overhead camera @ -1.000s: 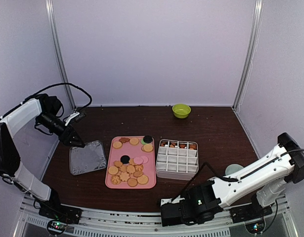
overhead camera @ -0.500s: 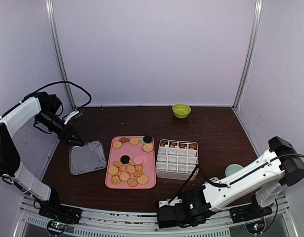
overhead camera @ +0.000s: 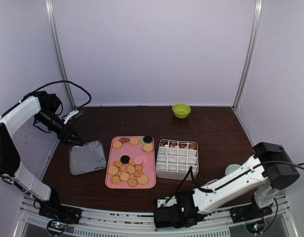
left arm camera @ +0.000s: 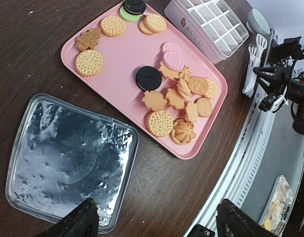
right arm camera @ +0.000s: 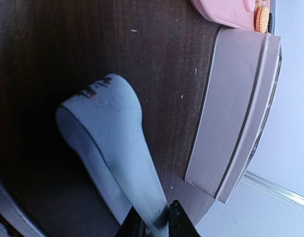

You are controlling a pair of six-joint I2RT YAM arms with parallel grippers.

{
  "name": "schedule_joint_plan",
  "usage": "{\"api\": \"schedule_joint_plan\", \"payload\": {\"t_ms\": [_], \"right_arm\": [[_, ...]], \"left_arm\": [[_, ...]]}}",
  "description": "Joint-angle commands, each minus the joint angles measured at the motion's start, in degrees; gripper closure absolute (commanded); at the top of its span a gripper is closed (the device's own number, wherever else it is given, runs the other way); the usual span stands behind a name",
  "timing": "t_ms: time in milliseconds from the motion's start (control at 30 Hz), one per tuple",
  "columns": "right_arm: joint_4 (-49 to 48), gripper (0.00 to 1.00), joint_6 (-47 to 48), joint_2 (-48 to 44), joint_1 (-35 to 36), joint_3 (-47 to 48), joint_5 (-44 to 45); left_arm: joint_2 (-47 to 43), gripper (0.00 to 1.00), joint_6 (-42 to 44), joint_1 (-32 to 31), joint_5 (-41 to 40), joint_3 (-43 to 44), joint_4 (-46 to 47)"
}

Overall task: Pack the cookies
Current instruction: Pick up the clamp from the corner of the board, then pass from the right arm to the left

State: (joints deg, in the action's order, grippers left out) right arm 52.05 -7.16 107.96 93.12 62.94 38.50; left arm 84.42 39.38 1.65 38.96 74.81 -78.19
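- Cookies: roughly twenty small flat biscuits on one pink rectangular plastic tray. Mostly tan, two black, two pink, one green, one brown.
- More cookies in back row of one white plastic gridded box, just right of tray; count unclear.
- One silver crinkled foil tray, left of pink tray.
- One green bowl, far side of dark wooden table.
- Left gripper: fingers wide apart, holding nothing, above foil tray.
- Right gripper: closing on one pale grey tongs, near table's front edge.
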Motion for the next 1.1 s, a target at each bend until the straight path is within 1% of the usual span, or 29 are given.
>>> {"api": "schedule_joint_plan", "payload": {"t_ms": [0, 100, 233, 433, 567, 700, 800, 833, 933, 1000, 1067], "right_arm": [[-1.6, 0.85, -0.8, 0.0, -0.2, -0.5, 4.9], [-1.7, 0.93, -1.1, -0.2, -0.2, -0.6, 5.8], [-2.1, 1.0, -1.2, -1.3, -0.3, -0.2, 7.8], [-2.3, 1.0, -1.7, -3.3, -1.0, -0.1, 8.4], [-2.0, 1.0, -1.4, -5.2, -2.6, 1.6, 10.7], [-2.8, 1.0, -0.8, -9.0, -7.9, 8.8, 12.0], [-7.6, 1.0, -1.2, -11.6, -13.2, 17.0, 9.7], [-10.0, 1.0, -1.9, -12.1, -14.8, 20.9, 8.2], [-18.6, 1.0, -4.4, -12.4, -18.6, 28.6, 1.7], [-23.3, 1.0, -6.5, -11.4, -20.5, 32.9, -2.3], [-28.8, 1.0, -8.8, -10.3, -21.7, 35.3, -5.5]], "left_arm": [[-0.5, 0.15, 0.9, 0.0, 0.4, 1.8, -1.2], [-0.6, 0.15, 0.8, -0.1, 0.3, 1.7, -1.2], [-0.9, 0.15, 0.8, 0.0, 0.5, 1.6, -1.3], [-1.4, 0.15, 1.0, 0.0, 0.6, 1.2, -1.3], [-1.6, 0.15, 1.1, -0.1, 1.4, 1.8, -1.6], [-1.8, 0.15, 0.6, 0.0, 3.5, 2.5, -1.8], [-2.2, 0.12, 0.9, -0.3, 6.6, 3.0, -2.0], [-2.4, 0.11, 1.2, -0.7, 7.7, 3.3, -2.4], [-2.7, 0.09, 1.7, -3.2, 10.7, 4.4, -3.5], [-3.3, 0.07, 2.3, -5.3, 13.0, 4.7, -3.8], [-4.0, 0.06, 2.9, -7.1, 16.7, 4.8, -3.8]]}}
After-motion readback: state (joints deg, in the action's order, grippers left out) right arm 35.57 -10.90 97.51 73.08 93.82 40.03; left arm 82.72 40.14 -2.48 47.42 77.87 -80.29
